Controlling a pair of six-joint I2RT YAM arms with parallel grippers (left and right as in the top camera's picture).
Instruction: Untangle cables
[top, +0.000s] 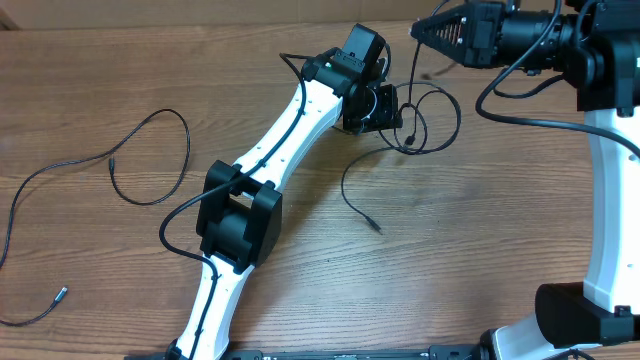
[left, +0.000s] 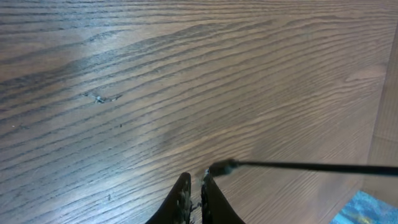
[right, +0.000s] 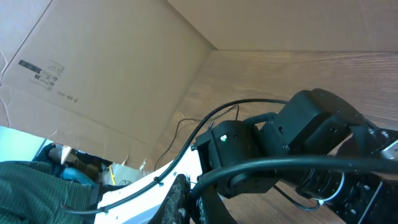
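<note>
One cable (top: 150, 150) lies loose on the left of the table, its plug (top: 60, 293) near the front. A second cable (top: 432, 120) loops at the back centre, with a tail ending at a plug (top: 375, 228). My left gripper (top: 398, 120) is low beside that loop. In the left wrist view the gripper (left: 196, 186) is shut, with a cable's plug end (left: 224, 167) caught at its fingertips and the cord running right. My right gripper (top: 416, 30) hangs above the loop with a strand dropping from it. In the right wrist view that gripper (right: 198, 196) is shut on a cable (right: 280, 163).
A cardboard wall (right: 112, 74) stands along the table's far edge. The left arm (top: 270, 160) crosses the middle of the table diagonally. The right arm's column (top: 610, 200) rises at the right edge. Bare wood (top: 470, 250) lies between the arms.
</note>
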